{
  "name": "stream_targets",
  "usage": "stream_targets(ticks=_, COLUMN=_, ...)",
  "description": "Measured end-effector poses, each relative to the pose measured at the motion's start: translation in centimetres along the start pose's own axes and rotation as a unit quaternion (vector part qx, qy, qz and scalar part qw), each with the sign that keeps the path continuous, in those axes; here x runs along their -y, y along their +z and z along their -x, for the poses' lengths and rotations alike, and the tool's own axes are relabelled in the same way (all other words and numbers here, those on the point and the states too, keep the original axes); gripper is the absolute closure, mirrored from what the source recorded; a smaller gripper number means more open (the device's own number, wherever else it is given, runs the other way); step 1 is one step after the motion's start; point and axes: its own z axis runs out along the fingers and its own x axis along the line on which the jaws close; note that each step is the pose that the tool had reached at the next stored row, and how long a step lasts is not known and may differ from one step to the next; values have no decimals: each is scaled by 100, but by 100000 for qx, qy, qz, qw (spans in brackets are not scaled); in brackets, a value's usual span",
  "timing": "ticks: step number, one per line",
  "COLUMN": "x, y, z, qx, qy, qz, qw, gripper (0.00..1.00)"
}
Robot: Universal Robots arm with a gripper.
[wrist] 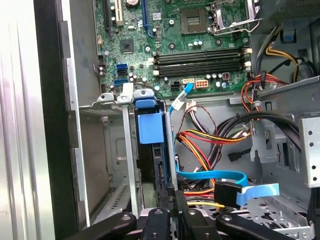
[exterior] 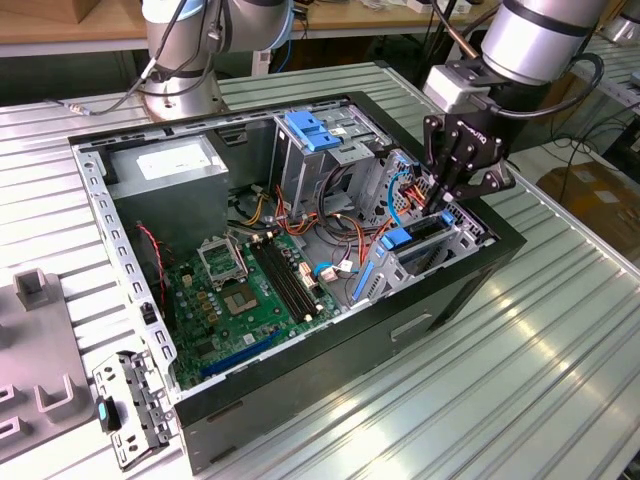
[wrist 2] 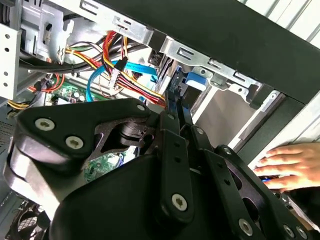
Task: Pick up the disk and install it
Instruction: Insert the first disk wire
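Note:
The disk [exterior: 410, 238] stands on edge in the small drive cage [exterior: 470, 235] at the corner of the open computer case [exterior: 470, 290], on the exterior view's right. Its blue side rail [wrist: 150, 127] and dark edge run down into the slot. My gripper [exterior: 445, 205] comes down from above onto the disk's upper edge. In both wrist views the black fingers [wrist: 159, 215] sit close together on the thin edge of the disk [wrist 2: 194, 80], so the gripper [wrist 2: 175, 107] is shut on it. The gripper [wrist: 170, 206] hides the part it holds.
Coloured and blue flat cables [wrist: 210, 145] lie right beside the cage. The green motherboard [exterior: 250, 290], a grey power-supply box [exterior: 170, 170] and a tall cage with a blue latch [exterior: 315, 130] share the case. A person's hand [wrist 2: 290, 165] rests outside the case wall. Grey fixtures [exterior: 40, 340] sit at the exterior view's left.

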Motion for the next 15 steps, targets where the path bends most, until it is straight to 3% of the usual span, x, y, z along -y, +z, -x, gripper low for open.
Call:
stream_targets(ticks=2, x=-3, y=2, z=-4, qx=-11, qy=-873, qz=-22, qw=99996, gripper=84)
stream_targets(ticks=15, x=-11, y=21, z=-8, qx=-21, qy=-977, qz=-24, qw=99995, gripper=84)
